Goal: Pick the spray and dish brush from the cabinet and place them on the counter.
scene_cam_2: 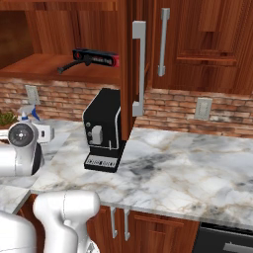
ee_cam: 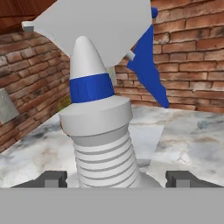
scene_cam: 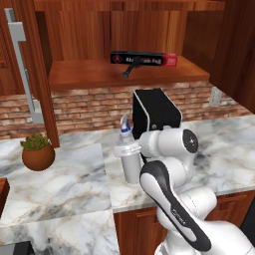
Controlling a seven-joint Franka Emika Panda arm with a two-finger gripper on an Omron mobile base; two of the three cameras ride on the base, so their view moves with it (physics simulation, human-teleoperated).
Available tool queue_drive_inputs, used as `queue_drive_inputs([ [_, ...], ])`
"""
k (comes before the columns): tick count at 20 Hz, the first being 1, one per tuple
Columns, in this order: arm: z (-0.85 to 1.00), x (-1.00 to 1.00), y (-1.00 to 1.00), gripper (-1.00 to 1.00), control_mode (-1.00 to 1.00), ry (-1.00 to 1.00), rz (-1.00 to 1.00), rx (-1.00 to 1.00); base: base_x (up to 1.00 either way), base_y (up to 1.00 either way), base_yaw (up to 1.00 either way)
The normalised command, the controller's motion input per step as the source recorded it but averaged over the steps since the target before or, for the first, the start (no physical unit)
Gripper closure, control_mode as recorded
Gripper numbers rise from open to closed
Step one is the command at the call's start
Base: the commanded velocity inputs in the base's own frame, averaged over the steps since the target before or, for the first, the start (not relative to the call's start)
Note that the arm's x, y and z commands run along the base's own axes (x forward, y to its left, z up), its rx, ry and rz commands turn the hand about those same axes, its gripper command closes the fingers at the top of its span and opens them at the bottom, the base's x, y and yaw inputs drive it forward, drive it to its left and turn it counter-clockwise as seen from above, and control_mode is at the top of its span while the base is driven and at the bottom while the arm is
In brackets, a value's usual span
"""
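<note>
The spray [ee_cam: 103, 131] is standing upright on the table [scene_cam: 69, 174], its neck sitting between the spread tool [ee_cam: 117, 178] fingertips, arm folded low.

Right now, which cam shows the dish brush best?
The left base view: the dish brush lies on the cabinet shelf, handle toward the camera, just under the long black-and-red box. The right base view shows it thinner, from the side.
</note>
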Motion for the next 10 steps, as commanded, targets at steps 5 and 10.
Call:
queue_drive_inputs([
  [5, -0.48, 0.06, 0.0, 1.0, -1.0, -0.15, 0.05, 0.0, 0.0, 0.0, 0.0],
  [10, -0.44, 0.07, 0.0, 1.0, -1.0, -0.18, 0.06, 0.0, 0.0, 0.0, 0.0],
])
